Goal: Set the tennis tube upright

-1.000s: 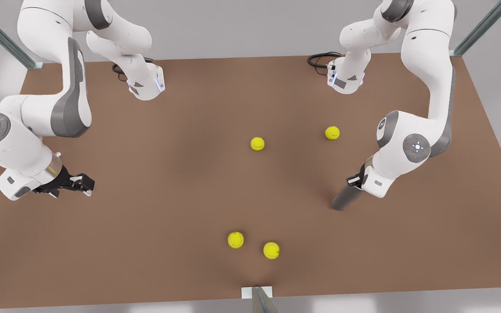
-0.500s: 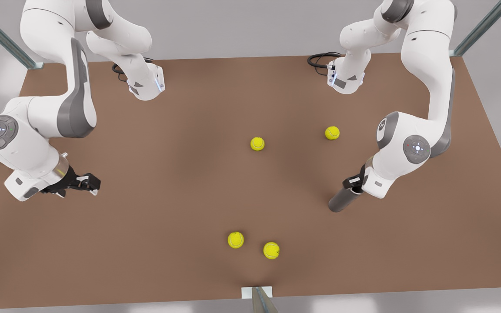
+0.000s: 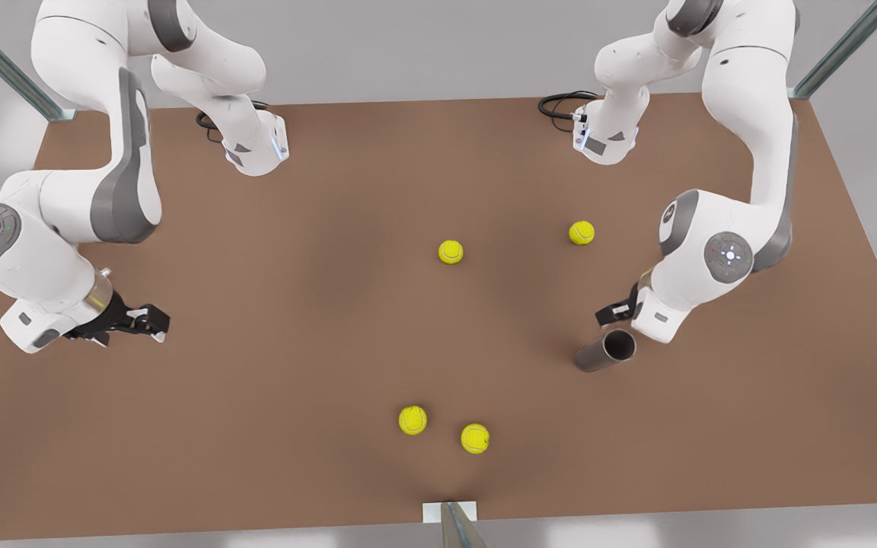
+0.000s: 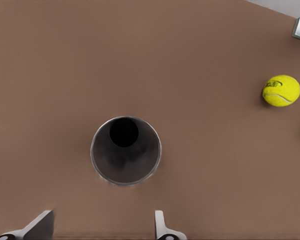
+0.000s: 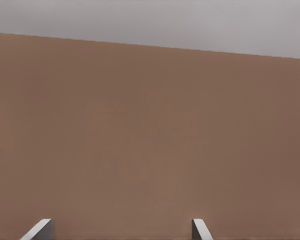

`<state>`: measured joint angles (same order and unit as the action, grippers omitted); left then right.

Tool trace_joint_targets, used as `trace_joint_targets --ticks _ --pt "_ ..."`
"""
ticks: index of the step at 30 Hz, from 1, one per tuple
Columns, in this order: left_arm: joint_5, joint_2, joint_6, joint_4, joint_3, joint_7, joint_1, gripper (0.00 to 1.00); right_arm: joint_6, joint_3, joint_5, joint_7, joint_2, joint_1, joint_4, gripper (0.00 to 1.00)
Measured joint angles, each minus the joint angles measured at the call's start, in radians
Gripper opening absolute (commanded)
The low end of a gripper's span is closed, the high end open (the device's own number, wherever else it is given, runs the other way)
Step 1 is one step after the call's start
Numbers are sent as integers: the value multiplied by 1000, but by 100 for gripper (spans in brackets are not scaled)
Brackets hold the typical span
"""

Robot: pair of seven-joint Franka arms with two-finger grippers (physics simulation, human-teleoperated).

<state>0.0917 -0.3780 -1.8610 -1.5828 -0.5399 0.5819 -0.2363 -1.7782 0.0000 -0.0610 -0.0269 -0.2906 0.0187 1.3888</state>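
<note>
Both jaws spread, empty; left gripper (image 3: 615, 310) above upright tennis tube (image 3: 606, 352) (right gripper (image 3: 151, 320) waits).

My left gripper (image 3: 615, 312) is mostly hidden behind my own wrist in the front view, and my left wrist view shows its fingertips (image 4: 40, 226) at the frame's edge. My right wrist view likewise shows my right gripper's fingertips (image 5: 40, 229). The tennis tube's (image 4: 125, 150) floor is lost in darkness.
</note>
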Motion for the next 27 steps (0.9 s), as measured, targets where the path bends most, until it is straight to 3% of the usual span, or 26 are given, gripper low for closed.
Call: trace_joint_targets --ticks 4,9,10,11,13,14,15,27 --pt "0 15 67 39 -7 2 10 99 -5 0 35 -48 -6 -15 -10 100" --pt "25 38 319 217 -19 -59 18 99 -4 0 35 -50 -7 -17 -4 100" --pt "50 70 409 233 105 -242 152 99 -6 0 35 -50 -7 -24 -4 100" --pt "48 145 460 231 325 -352 274 99 -4 0 35 -50 -7 -20 -4 100" --pt "7 282 481 137 552 -391 410 99 -7 0 35 -50 -7 -15 -4 100" --pt "-12 453 289 -124 561 -392 384 99 -6 0 35 -50 -7 -12 -10 100" --pt "-26 471 258 -161 561 -400 343 99 -8 0 35 -50 -7 -13 -7 100" --pt "-61 481 302 -157 548 -398 356 99 -10 0 32 -63 -22 -20 -12 100"
